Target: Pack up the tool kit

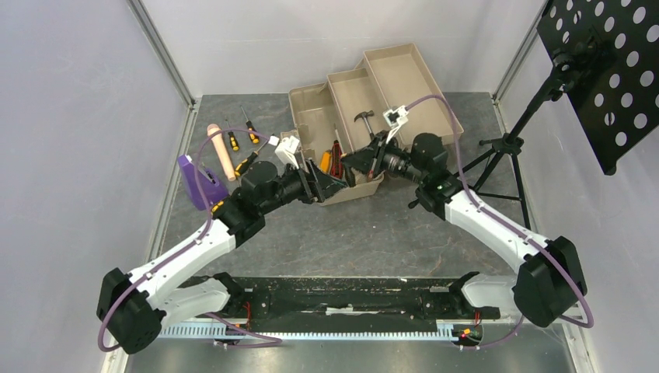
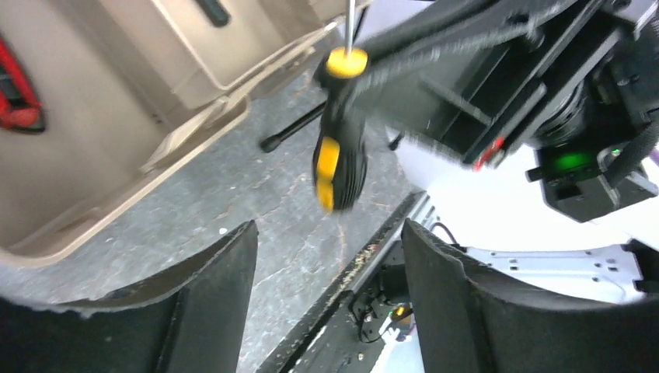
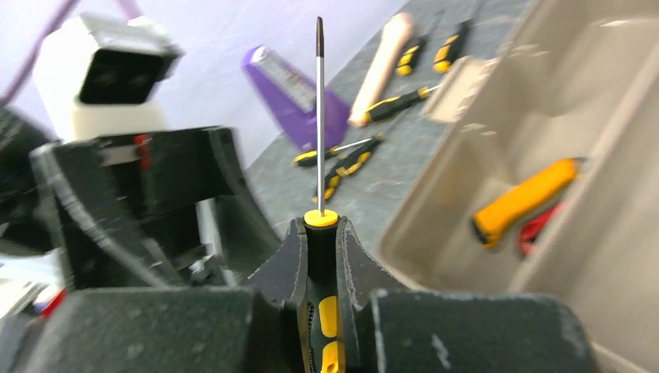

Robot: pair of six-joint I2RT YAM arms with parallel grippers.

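Observation:
The tan toolbox [image 1: 404, 74] stands open at the back of the table, its trays fanned out, with a hammer [image 1: 364, 118] and a red-black utility knife [image 1: 336, 155] inside. My right gripper [image 3: 321, 233] is shut on the black-and-yellow handle of a screwdriver [image 3: 319, 124], whose shaft points away from it. The two grippers meet at the box's near corner. My left gripper [image 2: 330, 233] is open, and the screwdriver [image 2: 339, 155] hangs just beyond its fingers without touching them. More screwdrivers [image 1: 245, 163] lie on the table left of the box.
A beige rod [image 1: 221, 151] and a purple block [image 1: 198, 180] lie at the left, near the wall. A tripod stand [image 1: 509, 148] with a black perforated panel [image 1: 606, 70] stands to the right of the box. An orange-handled tool [image 3: 522, 198] lies in the box.

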